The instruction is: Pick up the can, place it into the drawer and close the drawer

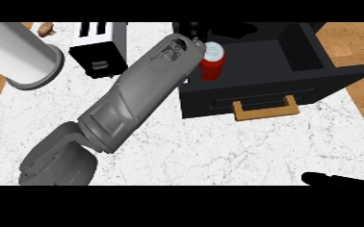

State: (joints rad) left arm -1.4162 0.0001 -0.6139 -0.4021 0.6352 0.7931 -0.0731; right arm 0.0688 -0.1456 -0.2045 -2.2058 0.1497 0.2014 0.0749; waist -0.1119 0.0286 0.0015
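A red can (211, 63) with a white top stands upright at the left end of the open black drawer (313, 79), which has a wooden handle (265, 109) on its front. My left forearm runs from the lower left up to the drawer. The left hand (197, 34) sits right beside the can's top, at the drawer's back left corner. The hand is black against the black drawer, so its grip is hidden. My right hand (328, 179) shows only as a dark shape at the lower right edge, low over the counter.
A white and black toaster (99, 48) stands left of the drawer, close to my forearm. A large grey cylinder (28, 53) lies at the far left, with a small brown object (46, 28) behind it. The white marble counter (235, 149) spreads in front of the drawer.
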